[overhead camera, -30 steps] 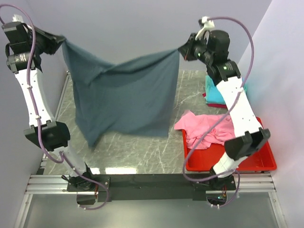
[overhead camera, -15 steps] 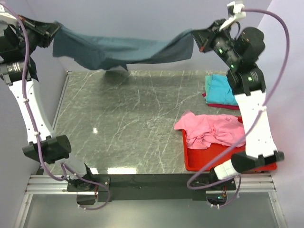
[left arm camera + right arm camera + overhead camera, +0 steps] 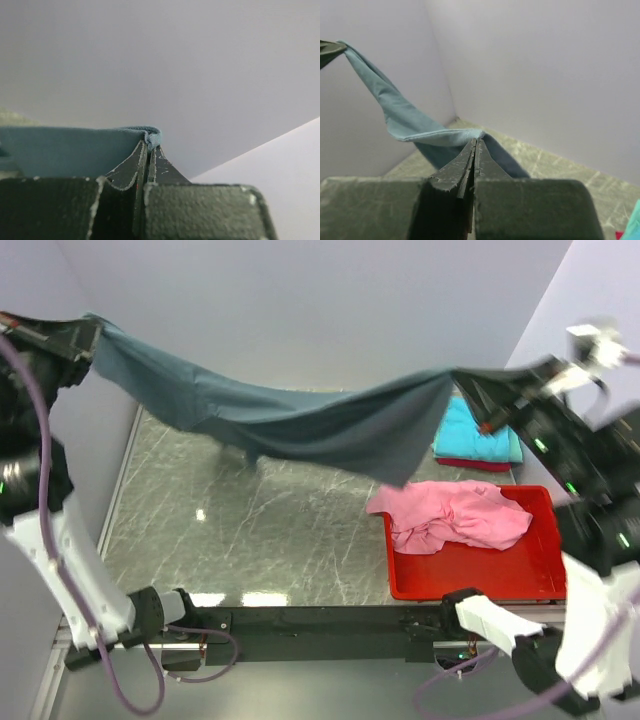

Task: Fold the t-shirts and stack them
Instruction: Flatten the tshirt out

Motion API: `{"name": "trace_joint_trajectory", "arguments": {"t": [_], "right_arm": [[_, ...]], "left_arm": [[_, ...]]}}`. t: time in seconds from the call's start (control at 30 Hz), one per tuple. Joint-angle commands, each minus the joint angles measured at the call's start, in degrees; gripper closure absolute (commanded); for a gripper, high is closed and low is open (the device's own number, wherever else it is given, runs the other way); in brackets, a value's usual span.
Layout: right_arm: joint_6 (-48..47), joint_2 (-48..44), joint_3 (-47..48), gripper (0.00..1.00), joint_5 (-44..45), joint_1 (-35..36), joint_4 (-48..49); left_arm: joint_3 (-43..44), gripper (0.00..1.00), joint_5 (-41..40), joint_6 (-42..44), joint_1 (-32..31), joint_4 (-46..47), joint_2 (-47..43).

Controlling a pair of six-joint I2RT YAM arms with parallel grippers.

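Observation:
The slate blue-grey t-shirt hangs stretched in the air between both grippers, sagging in the middle above the table. My left gripper is shut on its left corner, high at the far left; the pinched cloth shows at the fingertips in the left wrist view. My right gripper is shut on the right corner, high at the right; the cloth runs away from it in the right wrist view. A pink t-shirt lies crumpled over the red bin. Folded turquoise and red tees are stacked at the back right.
The red plastic bin sits at the near right of the marble table. Walls close in at the left, back and right. Both arms are raised high, the right one blurred.
Both grippers have swung the blue-grey t-shirt up and toward the camera; it went from hanging down like a sheet to stretched out level. The right arm moved right and nearer.

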Motion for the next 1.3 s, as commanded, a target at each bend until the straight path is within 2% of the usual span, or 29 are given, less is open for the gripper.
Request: {"name": "trace_joint_trajectory", "arguments": {"t": [0.0, 0.1, 0.27, 0.37, 0.5, 0.57, 0.6, 0.63, 0.67, 0.7, 0.73, 0.77, 0.8, 0.83, 0.87, 0.9, 0.93, 0.97, 1.0, 1.03, 1.07, 1.13, 1.27], "right_arm": [[3.5, -3.1, 2.4, 1.0, -0.9, 0.0, -1.3], [5.9, -3.8, 3.8, 1.0, -1.1, -0.1, -2.2], [8.9, -4.8, 3.3, 1.0, -1.8, -0.1, -4.0], [12.2, -5.4, -4.0, 1.0, -4.2, -0.1, -1.9], [13.7, -5.8, -24.0, 1.0, -2.7, -0.1, 8.9], [13.0, -2.5, -29.6, 1.0, -0.1, -0.2, 13.6], [12.3, -0.6, -33.7, 1.0, 1.4, -0.2, 14.8], [11.5, 1.7, -35.3, 1.0, 2.2, 0.0, 16.3], [10.7, 7.7, -36.6, 1.0, 4.2, -0.2, 18.4], [9.7, 11.2, -36.7, 1.0, 5.4, -0.1, 19.0], [8.9, 19.1, -35.9, 1.0, 5.7, -0.1, 19.6], [7.6, 23.3, -34.6, 1.0, 6.0, -0.2, 20.0], [7.3, 27.4, -30.7, 1.0, 9.1, -0.2, 20.0], [7.3, 35.8, -28.1, 1.0, 10.1, -0.3, 19.8], [7.0, 39.8, -25.0, 1.0, 10.8, -0.9, 19.3], [7.3, 43.7, -17.2, 0.95, 10.6, -1.3, 15.9], [7.9, 49.9, -13.1, 0.78, 10.6, -1.6, 13.6], [8.6, 52.0, -9.8, 0.73, 10.6, -1.7, 10.7], [8.7, 53.1, -5.8, 0.68, 10.6, -1.8, 9.9], [8.7, 53.2, -5.0, 0.57, 10.5, -1.7, 9.9], [8.9, 52.5, -5.1, 0.51, 10.4, -1.7, 10.2], [9.0, 48.8, -8.5, 0.39, 10.6, -1.7, 12.7], [8.9, 42.2, -17.0, 0.37, 8.6, -1.7, 13.4]], "left_arm": [[7.0, 0.99, -4.8, 1.3, -0.4, -0.7, -3.6], [8.5, 0.99, -3.6, -0.1, -0.4, -1.6, -4.2], [4.0, 0.99, -2.7, -1.4, -0.4, -2.9, -7.7], [-3.3, 0.99, -4.5, -0.7, -0.4, -4.2, -10.1], [-19.5, 0.99, -6.8, 2.0, -0.8, -3.6, -10.1], [-27.8, 0.99, -10.5, 3.5, -1.1, 1.5, -10.7], [-36.6, 0.99, -11.7, 3.9, -1.2, 4.4, -10.8], [-40.1, 0.99, -11.5, 4.9, -1.1, 8.6, -9.8], [-42.4, 0.98, -9.4, 5.8, -1.1, 9.9, -8.0], [-44.6, 0.99, -8.1, 6.3, -1.8, 10.3, -2.1], [-45.2, 0.98, -7.1, 7.7, -2.6, 12.4, 1.1], [-45.4, 0.91, -7.8, 8.5, -5.6, 13.2, 4.5], [-43.4, 0.86, -8.4, 9.1, -6.9, 13.3, 11.7], [-41.5, 0.8, -8.8, 9.9, -8.2, 14.0, 15.3], [-39.2, 0.74, -9.9, 10.1, -10.4, 14.2, 18.6], [-34.4, 0.64, -11.9, 10.2, -11.2, 14.0, 23.6], [-31.9, 0.58, -12.2, 10.0, -11.8, 13.4, 25.4], [-29.4, 0.37, -12.8, 10.0, -12.7, 11.5, 26.8], [-25.4, 0.25, -15.2, 10.3, -13.3, 10.4, 28.2], [-23.5, 0.12, -16.6, 11.1, -13.6, 8.8, 28.6], [-22.2, 0.01, -17.9, 11.4, -13.8, 6.8, 28.8], [-22.1, 0.01, -23.0, 12.8, -13.7, 3.8, 27.0], [-31.1, 0.01, -26.1, 14.0, -12.8, 3.9, 22.6]]}}
